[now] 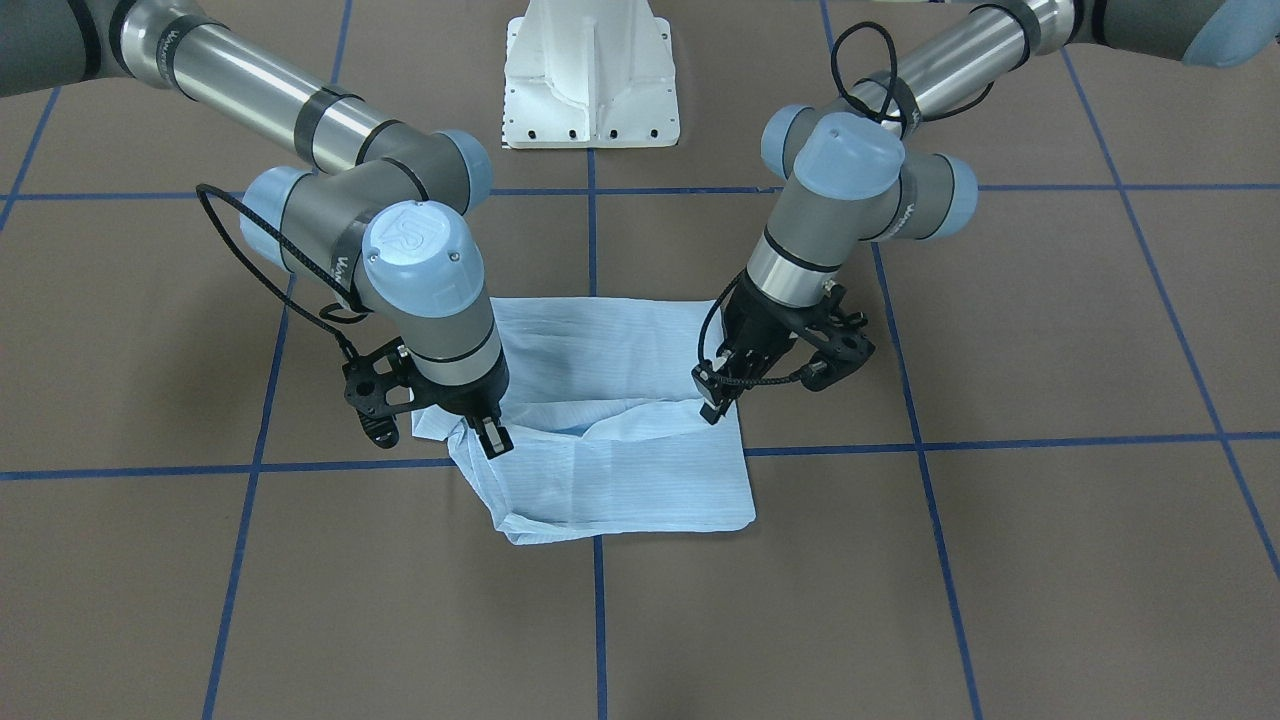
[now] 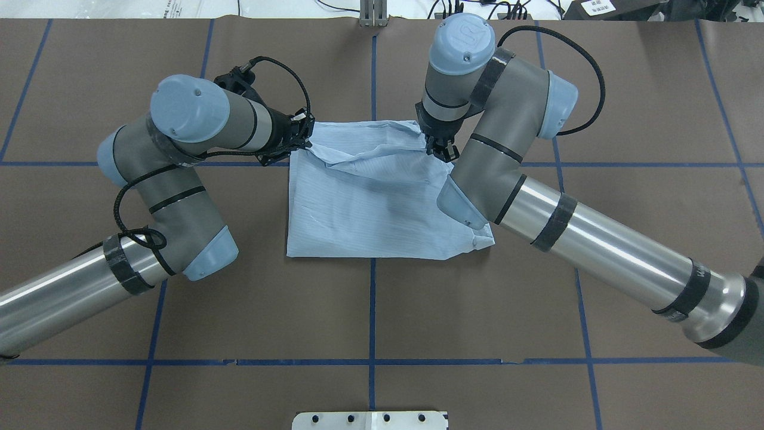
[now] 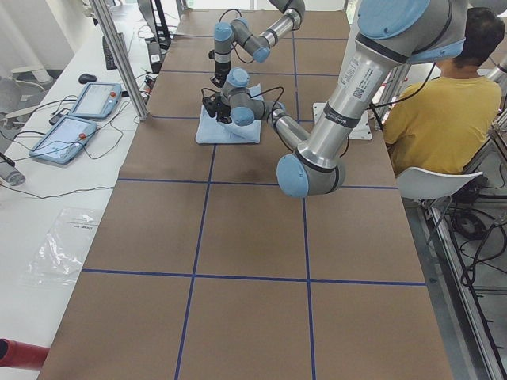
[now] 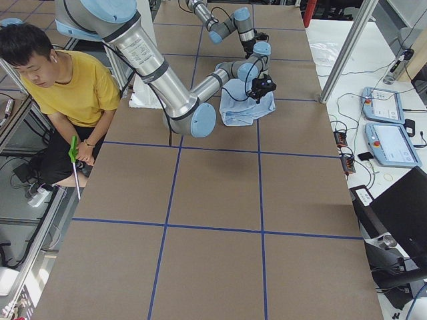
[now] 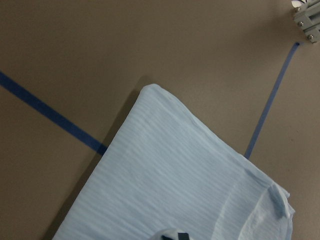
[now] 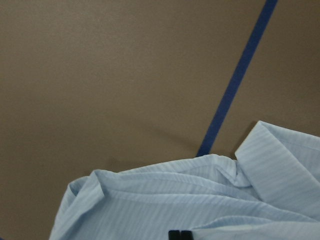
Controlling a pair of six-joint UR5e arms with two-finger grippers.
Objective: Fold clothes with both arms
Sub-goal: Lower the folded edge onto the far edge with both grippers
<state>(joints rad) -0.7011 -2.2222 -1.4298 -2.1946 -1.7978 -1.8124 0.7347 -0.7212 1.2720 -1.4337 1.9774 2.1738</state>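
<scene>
With the left gripper [image 1: 713, 403] and right gripper [image 1: 492, 437] each apparently pinched shut on a raised edge of the shirt [image 1: 620, 480], half-folded mid-bench [image 1: 1000, 560], uneven arm travel risked skewing the fold or slipping the thin cloth free.

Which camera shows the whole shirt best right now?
Overhead exterior: the shirt is almost fully visible, with only one edge hidden under the right arm. The front-facing view has it partly covered, the side views show it small and far, and the wrist cameras catch only corners.

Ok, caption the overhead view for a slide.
Left claw and right claw pinch a raised edge of a blue shirt on a table.
</scene>
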